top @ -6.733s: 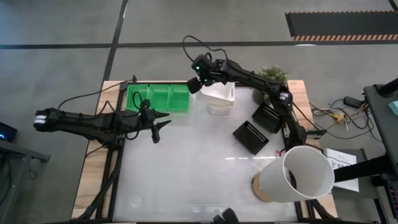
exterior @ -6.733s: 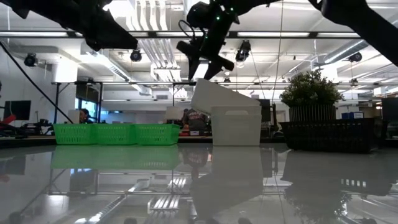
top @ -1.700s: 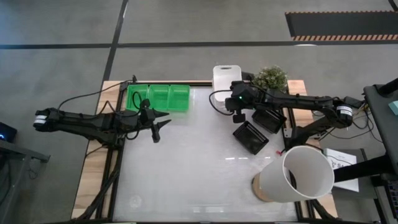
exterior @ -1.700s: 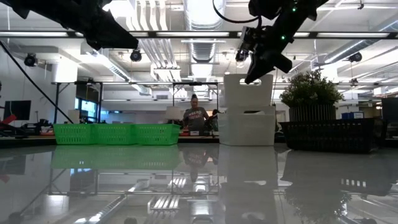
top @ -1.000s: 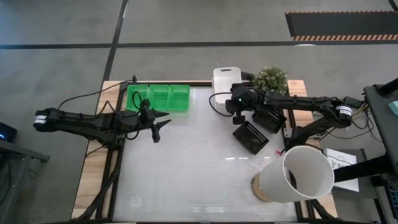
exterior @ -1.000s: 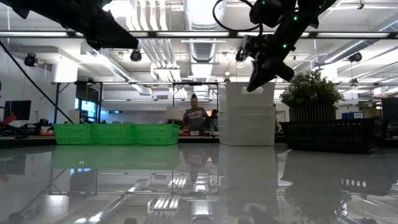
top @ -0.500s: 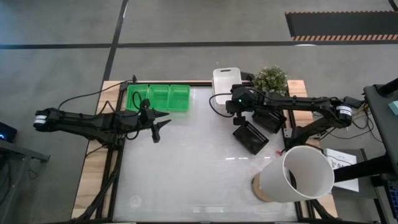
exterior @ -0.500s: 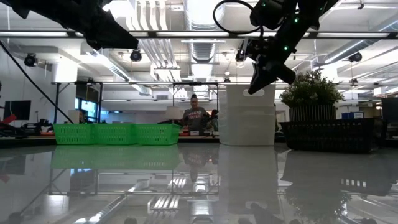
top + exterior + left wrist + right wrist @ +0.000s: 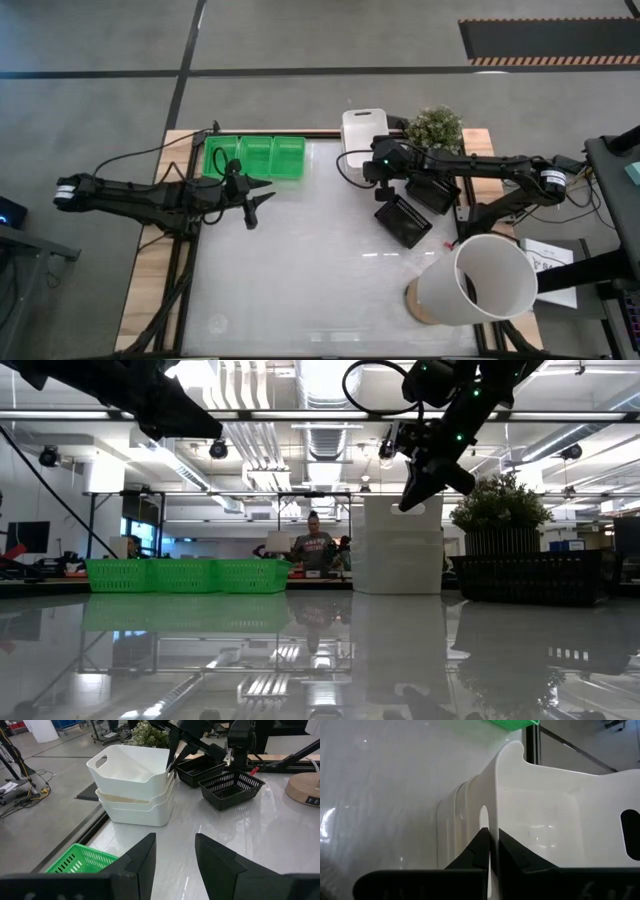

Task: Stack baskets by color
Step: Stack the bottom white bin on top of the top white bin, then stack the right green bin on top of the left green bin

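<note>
High view, upper centre: right tool (image 9: 375,172) pinches the top white basket's (image 9: 358,128) rim; left tool (image 9: 257,205) waits, fingers apart, below the green baskets (image 9: 255,157). Right wrist view: fingers (image 9: 481,851) clamped on that wall. Lifting now could drag the nested stack askew.

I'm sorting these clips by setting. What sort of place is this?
Likely a robotics lab or workshop: exposed ceiling ducts, hazard-striped floor mat, workbenches with a person behind the table.

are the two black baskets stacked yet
No, in the high view the two black baskets sit side by side on the table, apart from the white stack that the right hand grips.
</note>
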